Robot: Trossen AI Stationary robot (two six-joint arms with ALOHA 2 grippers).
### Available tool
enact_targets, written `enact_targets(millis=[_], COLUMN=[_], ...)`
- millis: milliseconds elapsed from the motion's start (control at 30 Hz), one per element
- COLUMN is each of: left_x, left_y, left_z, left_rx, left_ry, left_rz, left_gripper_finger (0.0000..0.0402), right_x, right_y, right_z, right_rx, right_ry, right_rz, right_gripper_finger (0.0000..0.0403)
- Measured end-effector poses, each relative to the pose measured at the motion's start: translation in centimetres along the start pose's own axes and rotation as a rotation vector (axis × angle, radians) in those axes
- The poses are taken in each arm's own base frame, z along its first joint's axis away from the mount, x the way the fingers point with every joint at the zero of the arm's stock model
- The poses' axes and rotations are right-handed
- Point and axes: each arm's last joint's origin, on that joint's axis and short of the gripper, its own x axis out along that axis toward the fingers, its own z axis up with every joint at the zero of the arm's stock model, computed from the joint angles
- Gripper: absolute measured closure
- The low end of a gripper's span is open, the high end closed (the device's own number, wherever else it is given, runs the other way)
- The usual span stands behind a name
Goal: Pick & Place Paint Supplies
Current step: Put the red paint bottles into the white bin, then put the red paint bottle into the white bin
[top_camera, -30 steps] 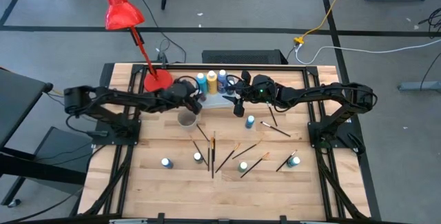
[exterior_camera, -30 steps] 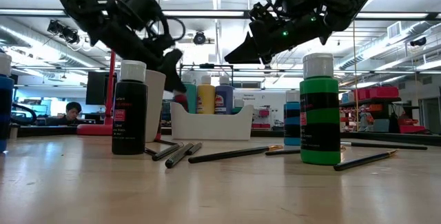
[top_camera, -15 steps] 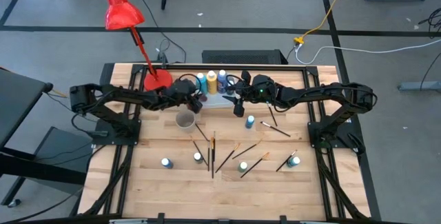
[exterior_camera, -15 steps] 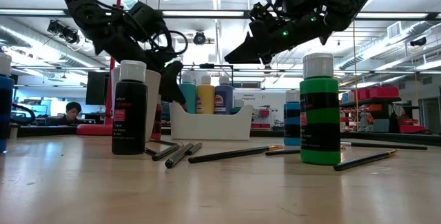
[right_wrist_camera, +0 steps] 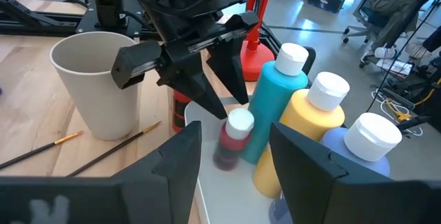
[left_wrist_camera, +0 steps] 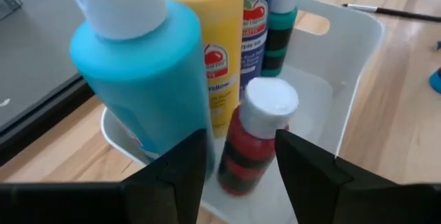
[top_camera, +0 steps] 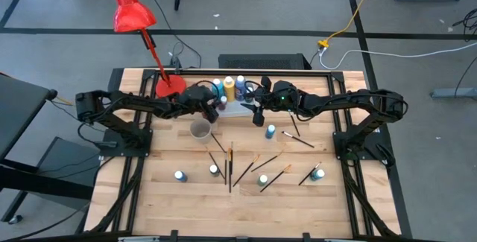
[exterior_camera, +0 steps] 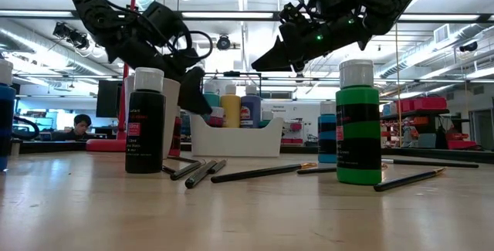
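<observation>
A white caddy [top_camera: 237,108] at the table's far middle holds a teal bottle [left_wrist_camera: 148,79], a yellow one [left_wrist_camera: 213,45], a blue one [left_wrist_camera: 258,17] and a small green-and-black one [left_wrist_camera: 281,24]. A small red bottle with a white cap [left_wrist_camera: 251,141] sits slightly tilted inside the caddy's left end, its base on the caddy floor. My left gripper [left_wrist_camera: 241,169] is open just behind it, a finger on either side, clear of it. My right gripper [right_wrist_camera: 238,176] hovers open over the caddy's right end [top_camera: 258,115], with nothing between its fingers.
A pale cup [top_camera: 200,129] stands near the caddy. Several paintbrushes [top_camera: 229,164] and small bottles [top_camera: 179,176] [top_camera: 270,131] [top_camera: 318,172] lie scattered across the near half of the table. The red lamp's base [top_camera: 170,87] sits at the far left.
My left gripper has gone toward the caddy's left end and a little down. The small red bottle now shows in the caddy beside its fingertips. My right gripper has kept still.
</observation>
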Motion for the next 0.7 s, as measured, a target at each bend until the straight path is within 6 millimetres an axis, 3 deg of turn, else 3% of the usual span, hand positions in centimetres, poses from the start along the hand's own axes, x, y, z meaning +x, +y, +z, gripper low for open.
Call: enact_targets(millis=[533, 700], left_x=[-0.1, -1.6], left_y=[-0.1, -0.2], left_z=[0.6, 1.4], left_rx=[-0.012, 0.007], left_ry=[-0.06, -0.076], left_rz=[-0.008, -0.027], left_gripper_finger=[0.0219, 0.0219], right_x=[0.0, 0.0], right_y=[0.0, 0.0], right_z=[0.0, 0.0], right_rx=[0.0, 0.0], right_ry=[0.0, 0.002], right_rz=[0.0, 0.001], right_gripper_finger=[0.0224, 0.0224])
